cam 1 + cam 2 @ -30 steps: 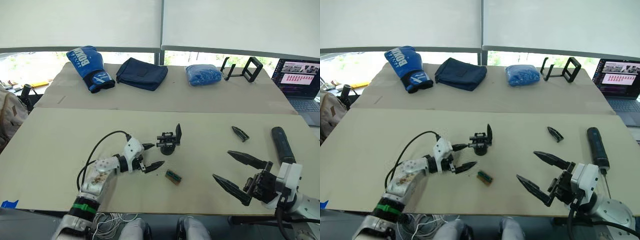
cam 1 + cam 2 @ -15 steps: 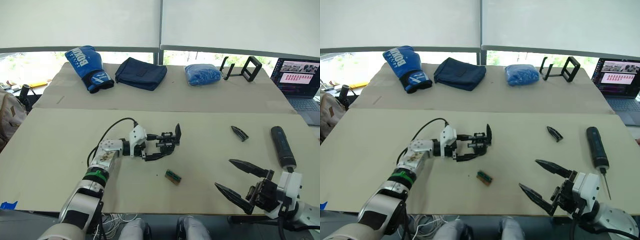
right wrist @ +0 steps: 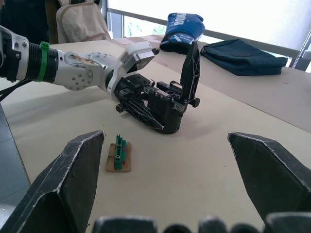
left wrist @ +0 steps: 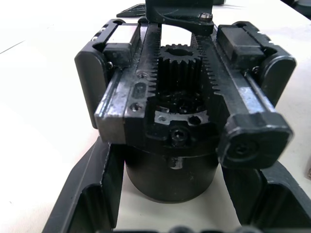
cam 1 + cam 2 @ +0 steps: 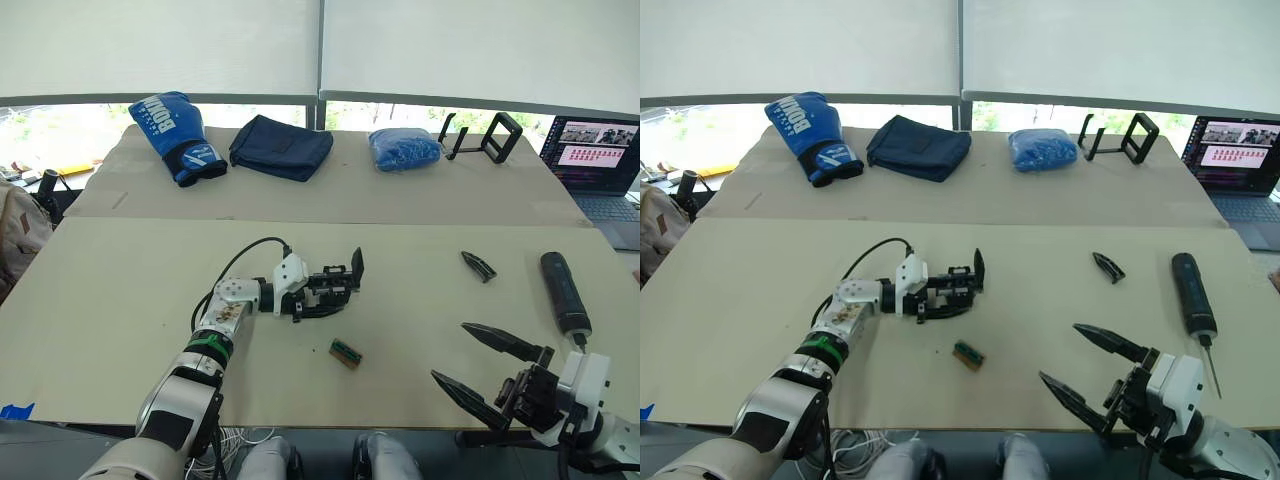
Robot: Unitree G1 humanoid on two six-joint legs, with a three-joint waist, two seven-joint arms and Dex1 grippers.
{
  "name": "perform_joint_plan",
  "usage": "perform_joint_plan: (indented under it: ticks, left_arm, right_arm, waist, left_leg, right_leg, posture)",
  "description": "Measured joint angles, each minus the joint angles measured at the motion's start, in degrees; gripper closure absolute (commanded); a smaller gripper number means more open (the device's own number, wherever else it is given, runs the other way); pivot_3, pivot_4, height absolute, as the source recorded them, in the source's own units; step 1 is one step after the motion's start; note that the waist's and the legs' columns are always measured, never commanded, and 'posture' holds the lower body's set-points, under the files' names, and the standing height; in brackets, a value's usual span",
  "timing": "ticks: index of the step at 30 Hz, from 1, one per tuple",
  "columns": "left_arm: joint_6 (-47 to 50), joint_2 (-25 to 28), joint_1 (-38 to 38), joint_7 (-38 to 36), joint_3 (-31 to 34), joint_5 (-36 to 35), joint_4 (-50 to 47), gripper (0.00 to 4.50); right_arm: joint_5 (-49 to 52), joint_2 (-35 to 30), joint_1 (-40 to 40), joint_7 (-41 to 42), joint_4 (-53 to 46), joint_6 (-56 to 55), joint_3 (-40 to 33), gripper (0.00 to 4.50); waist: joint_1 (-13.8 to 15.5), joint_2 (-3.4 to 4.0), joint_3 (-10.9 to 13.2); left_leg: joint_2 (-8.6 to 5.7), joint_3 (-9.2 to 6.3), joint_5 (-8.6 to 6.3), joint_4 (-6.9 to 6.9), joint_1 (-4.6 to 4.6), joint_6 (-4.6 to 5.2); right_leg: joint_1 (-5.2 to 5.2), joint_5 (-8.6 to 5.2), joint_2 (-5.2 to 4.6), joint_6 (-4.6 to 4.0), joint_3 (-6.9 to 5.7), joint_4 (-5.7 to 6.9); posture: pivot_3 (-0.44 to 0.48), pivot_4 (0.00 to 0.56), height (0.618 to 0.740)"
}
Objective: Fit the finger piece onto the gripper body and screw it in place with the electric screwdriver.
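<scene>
Gripper body (image 5: 337,283) stood on the desk (image 5: 120,300), base between the left hand's (image 5: 322,293) spread fingers (image 4: 92,194), contact unclear. Rack teeth and central gear seen in the left wrist view. Finger piece (image 5: 480,266) lay well beyond the right hand (image 5: 478,368), electric screwdriver (image 5: 564,290) just ahead of it. Right hand wide apart, empty. Green block (image 3: 118,156) between both hands.

Head stereo pair overhead; left wrist view near gripper body (image 4: 175,126).
</scene>
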Motion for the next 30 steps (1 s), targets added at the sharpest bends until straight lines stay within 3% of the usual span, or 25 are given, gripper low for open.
perform_joint_plan:
  ticks: [4, 11, 17, 21, 30]
  left_arm:
    - [2.1, 0.3, 2.8, 2.9, 0.9, -0.1, -4.7, 2.17]
    - [18.0, -4.1, 15.2, 21.0, 2.9, -0.2, -29.1, 2.17]
    - [26.3, -7.9, 25.0, 32.5, -0.5, 2.6, -44.9, 2.17]
    - [27.8, -7.9, 27.6, 35.9, -2.7, 4.5, -48.5, 2.17]
    - [26.2, -7.6, 26.5, 38.9, -2.9, 5.8, -46.7, 2.17]
  right_arm:
    - [-0.1, 0.0, -0.5, 0.3, 0.5, -0.6, 0.0, 0.0]
    - [-0.4, -0.1, -2.0, 1.1, 2.4, -1.4, 0.0, 0.0]
    - [-0.5, -0.1, -3.4, 1.7, 2.6, -1.4, 0.3, 0.0]
    - [-0.5, -0.1, -3.4, 1.8, 2.8, -1.4, 0.3, 0.0]
    - [-0.4, -0.1, -2.4, 2.1, 2.9, -1.4, 0.3, 0.0]
  waist:
    - [-0.2, 0.0, 0.0]
    - [-0.2, 0.0, 0.0]
    - [0.1, 0.0, 0.0]
    - [0.1, 0.0, 0.0]
    - [0.2, 0.0, 0.0]
  left_leg:
    - [0.01, -0.01, 0.0, -0.01, 0.01, -0.01]
    - [0.0, -0.06, 0.01, 0.0, -0.07, 0.0]
    - [0.0, -0.08, 0.01, 0.02, -0.07, 0.0]
    - [0.01, -0.08, 0.01, 0.0, -0.04, -0.01]
    - [0.0, -0.07, 0.01, 0.01, -0.04, -0.01]
  right_leg:
    - [0.0, 0.0, -0.01, 0.0, 0.02, 0.02]
    - [-0.02, 0.0, -0.06, 0.01, 0.09, 0.01]
    - [0.0, 0.0, -0.06, 0.03, 0.07, 0.0]
    - [-0.01, 0.0, -0.06, 0.03, 0.07, 0.01]
    - [0.0, 0.01, -0.07, 0.02, 0.04, 0.01]
  posture:
    - [0.0, 0.15, 0.74]
    - [0.0, 0.15, 0.74]
    - [0.0, 0.15, 0.74]
    - [0.0, 0.15, 0.74]
    - [0.0, 0.15, 0.74]
